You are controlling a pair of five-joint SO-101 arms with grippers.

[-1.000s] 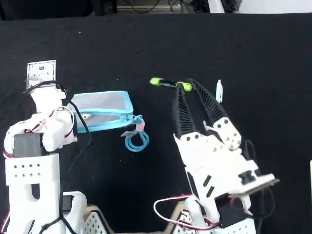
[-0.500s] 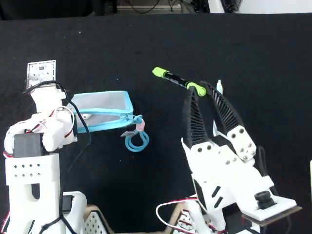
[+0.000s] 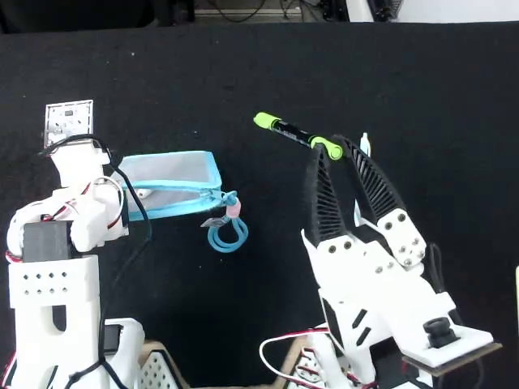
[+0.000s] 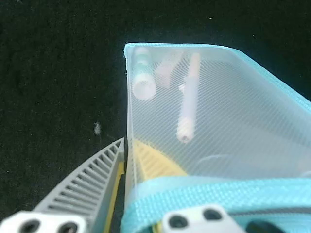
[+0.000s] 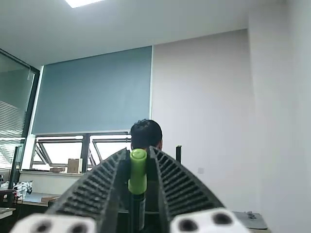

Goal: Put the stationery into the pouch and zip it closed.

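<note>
The translucent pouch with blue trim lies left of centre, its zipper end with a blue ring pull pointing right. My left gripper is shut on the pouch's left end. In the left wrist view the pouch holds a few white stationery pieces, and a grey finger lies along its edge. My right gripper is shut on a black marker with green ends, held up off the table to the right of the pouch. The right wrist view has the marker's green cap clamped between the ribbed fingers.
A small white and blue item lies on the black table just behind the right gripper's fingers. A small white square plate sits at the far left above the left arm. Bare black cloth covers the far half of the table.
My right arm has tilted back and shifted slightly right, lifting the marker so that it now slants up to the left. The left arm and pouch have not moved.
</note>
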